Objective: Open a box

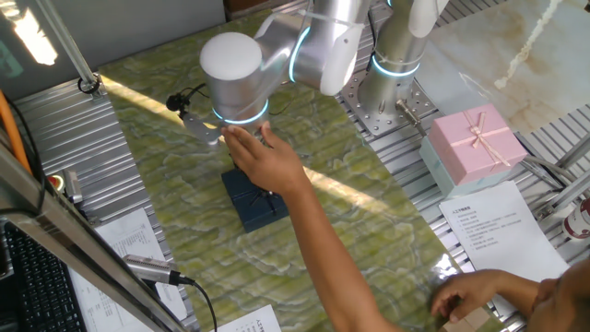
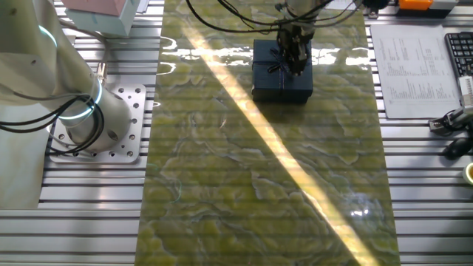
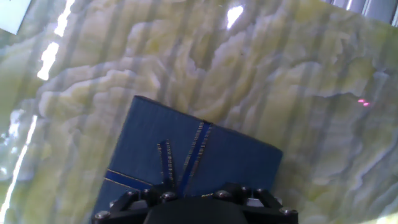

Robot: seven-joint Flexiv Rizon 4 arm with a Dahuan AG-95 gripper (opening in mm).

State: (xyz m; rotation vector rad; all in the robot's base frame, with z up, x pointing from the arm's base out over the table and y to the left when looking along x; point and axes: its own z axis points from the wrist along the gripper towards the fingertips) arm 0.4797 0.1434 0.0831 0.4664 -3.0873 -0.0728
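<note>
The small navy-blue box [image 2: 270, 83] stands shut on the green marbled mat, its lid with the thin ribbon bow [image 3: 186, 155] in place. It also shows in both fixed views [image 1: 251, 205] and fills the lower hand view [image 3: 149, 143]. My gripper [image 2: 294, 65] hangs straight down over the right part of the lid, by the bow. Its fingers look narrow and close together, and the hand view shows only the gripper's base. In one fixed view a person's hand [image 1: 267, 157] covers the gripper just above the box.
A pink bow-topped box [image 1: 475, 140] with a pale teal base sits beside the robot's base [image 2: 89, 118]. Printed sheets [image 1: 502, 226] lie at the mat's edge. The person's arm [image 1: 350, 267] crosses the mat. A keyboard [image 2: 460, 52] lies at the far side.
</note>
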